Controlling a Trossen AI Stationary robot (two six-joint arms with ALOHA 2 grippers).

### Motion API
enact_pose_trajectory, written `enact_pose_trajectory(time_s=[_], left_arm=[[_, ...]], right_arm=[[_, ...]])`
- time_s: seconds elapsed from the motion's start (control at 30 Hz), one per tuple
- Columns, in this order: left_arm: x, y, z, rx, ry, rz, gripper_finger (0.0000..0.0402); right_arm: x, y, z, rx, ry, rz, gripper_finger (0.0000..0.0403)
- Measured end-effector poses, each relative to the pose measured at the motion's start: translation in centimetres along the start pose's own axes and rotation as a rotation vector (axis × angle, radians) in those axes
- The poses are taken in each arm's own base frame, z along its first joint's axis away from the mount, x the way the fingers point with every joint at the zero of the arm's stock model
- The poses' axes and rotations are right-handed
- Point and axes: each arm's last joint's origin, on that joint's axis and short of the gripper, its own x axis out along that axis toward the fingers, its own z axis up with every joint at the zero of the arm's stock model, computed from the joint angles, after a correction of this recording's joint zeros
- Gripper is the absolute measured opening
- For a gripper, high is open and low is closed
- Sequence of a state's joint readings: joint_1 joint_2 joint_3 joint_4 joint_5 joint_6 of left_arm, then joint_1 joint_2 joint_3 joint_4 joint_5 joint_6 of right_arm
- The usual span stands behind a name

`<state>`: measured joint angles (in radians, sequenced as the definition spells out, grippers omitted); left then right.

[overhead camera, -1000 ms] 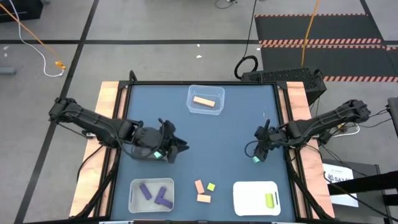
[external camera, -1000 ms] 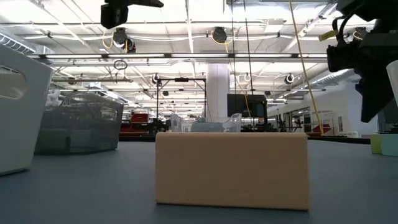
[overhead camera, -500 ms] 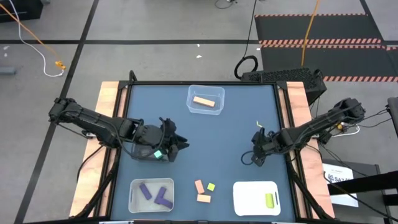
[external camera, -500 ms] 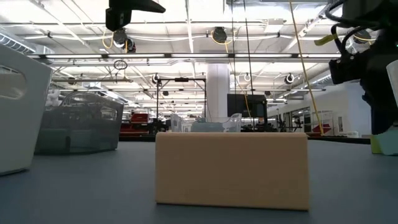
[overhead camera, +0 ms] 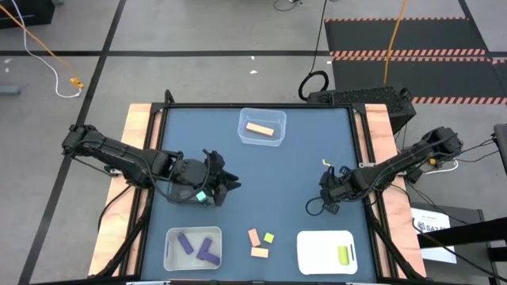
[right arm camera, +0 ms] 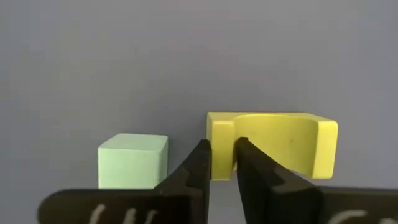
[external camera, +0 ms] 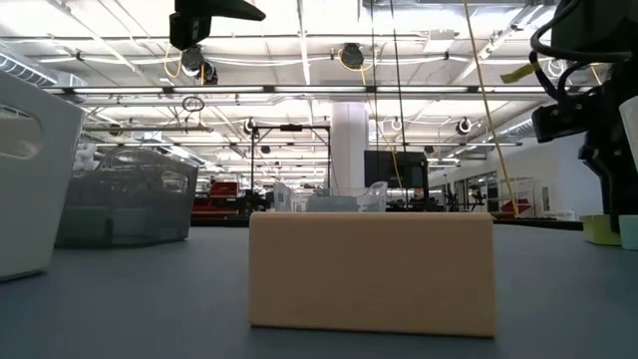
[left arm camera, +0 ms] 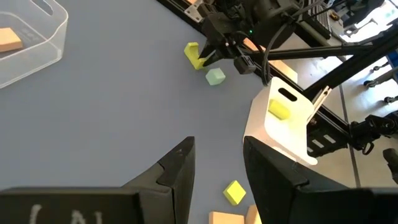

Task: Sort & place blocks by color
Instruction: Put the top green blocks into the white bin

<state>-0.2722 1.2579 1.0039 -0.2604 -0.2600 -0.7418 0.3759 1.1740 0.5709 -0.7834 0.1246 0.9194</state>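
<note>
While my clear bin holds one pale orange bar, my right gripper pinches a notched yellow-green block; my left gripper hangs open.

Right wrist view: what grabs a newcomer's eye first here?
The right gripper sits low at a yellow arch-shaped block, fingers nearly closed on its end, with a pale green cube just beside it. In the low view, an orange block fills the foreground.

I was working in a large industrial lab hall: grey concrete floor with taped lines, striped black mats, trailing cables, and bright ceiling strip lights over distant equipment.
</note>
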Motion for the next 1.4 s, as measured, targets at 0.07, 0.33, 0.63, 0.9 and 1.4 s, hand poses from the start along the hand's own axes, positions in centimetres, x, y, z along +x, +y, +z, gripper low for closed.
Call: enact_pose_trajectory(time_s=[0.07,0.33,0.63,0.9,1.4], left_arm=[[0.0,0.0,0.0,0.0,0.0,0.0,0.0136],[0.0,0.0,0.0,0.004,-0.014,0.014,0.0136],[0.0,0.2,0.3,0.077,-0.079,0.084,0.0136],[0.0,0.1,0.5,0.075,-0.132,0.107,0.0136],[1.8,0.2,0.1,0.078,-0.128,0.123,0.0136]], right_arm=[[-0.1,0.0,0.0,-0.007,-0.005,0.004,0.0032],[-1.5,0.0,0.5,-0.028,-0.174,0.108,0.002],[-5.0,1.9,5.0,-0.167,-0.819,0.223,0.002],[-9.4,2.1,8.4,-0.384,-1.357,0.224,0.002],[-11.1,2.4,8.6,-0.534,-1.539,0.288,0.002]])
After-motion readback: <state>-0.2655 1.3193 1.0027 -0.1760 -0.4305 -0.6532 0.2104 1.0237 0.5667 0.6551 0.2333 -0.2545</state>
